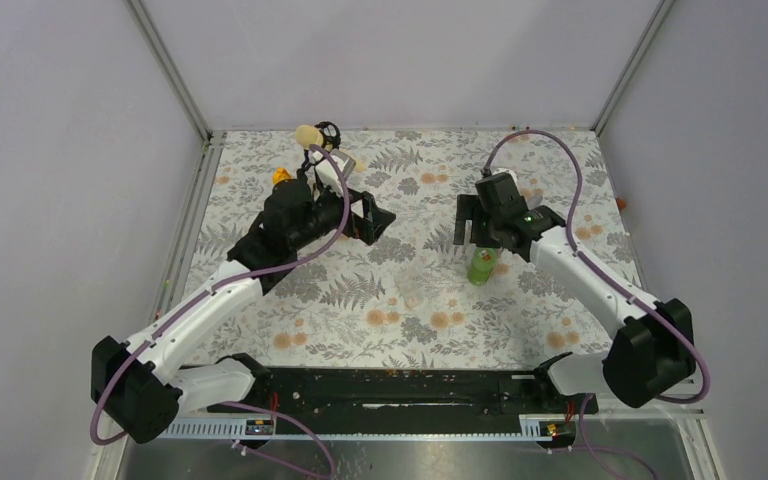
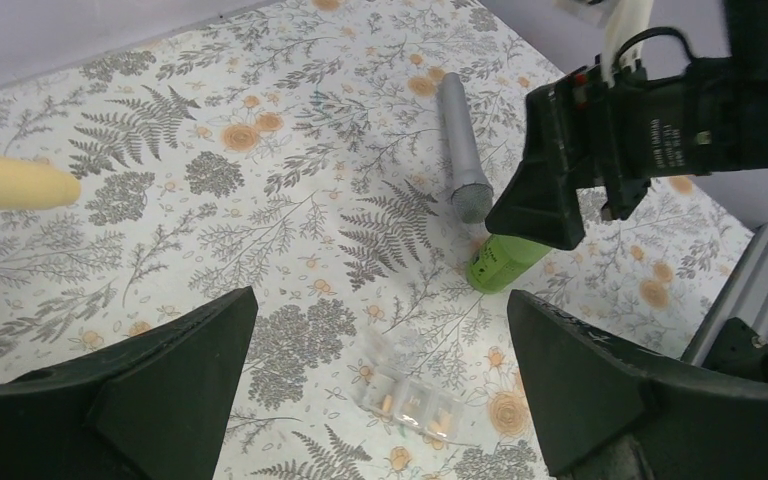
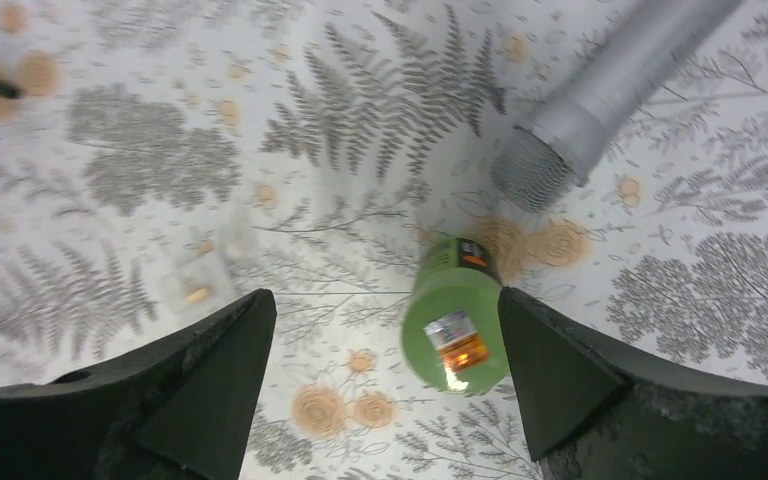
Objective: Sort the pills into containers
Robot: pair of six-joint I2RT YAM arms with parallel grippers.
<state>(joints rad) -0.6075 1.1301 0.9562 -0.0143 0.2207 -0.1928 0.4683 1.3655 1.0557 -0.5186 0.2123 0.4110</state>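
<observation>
Small sticker (image 3: 457,341) on the green bottle (image 3: 449,288), print illegible

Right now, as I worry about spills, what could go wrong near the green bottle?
The open right pincer hangs above the green bottle, closer to one finger; a sideways shift could topple it onto the grey microphone beside it. The clear container, with pills inside, hardly shows against the patterned mat and could get knocked.

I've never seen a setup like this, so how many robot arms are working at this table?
2. The left arm reaches over the left half of the mat; the right arm hangs over the green bottle on the right. None seems hidden.
</observation>
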